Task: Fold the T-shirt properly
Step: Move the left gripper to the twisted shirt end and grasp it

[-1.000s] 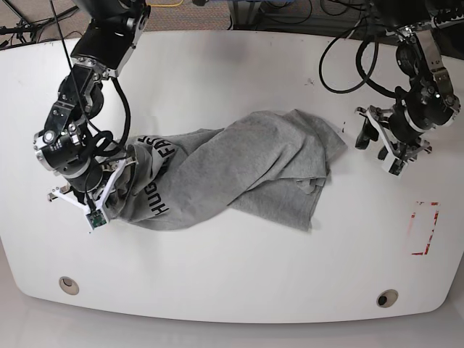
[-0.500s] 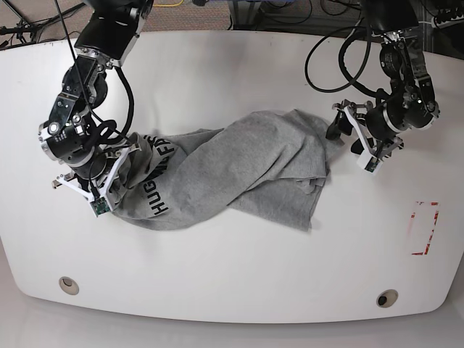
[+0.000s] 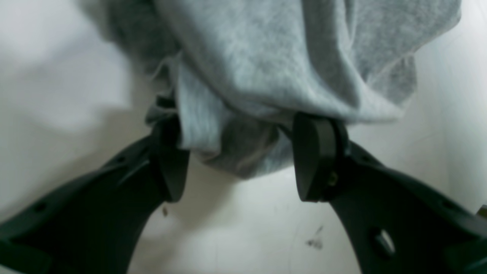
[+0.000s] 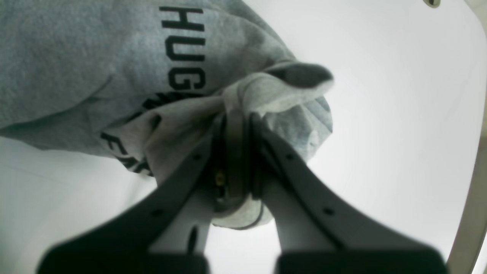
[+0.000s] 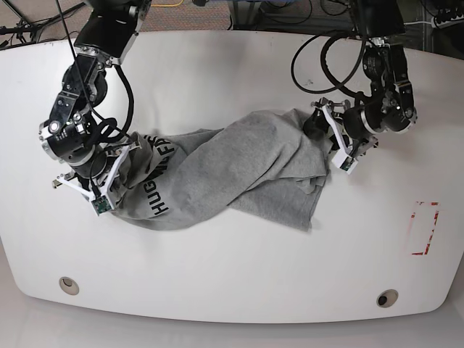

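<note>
White tabletop [image 5: 232, 268] carries the crumpled T-shirt [image 5: 232, 170] at its middle. Left claw [image 3: 237, 160], apart a second ago, now straddles its edge, spread wide; right claw [image 4: 236, 152] stays clenched on fabric.

Heather-grey T-shirt [image 5: 239, 163] with black lettering on a white table [image 5: 217, 268].

Your right tool [image 4: 234, 152] sits at the scene's left, jaws pressed tight together with grey cloth pinched between them, its arm reaching down from the far left corner. Your left tool [image 3: 239, 156] sits at the right, jaws spread wide either side of a cloth fold, its arm bent down from the far edge.
</note>
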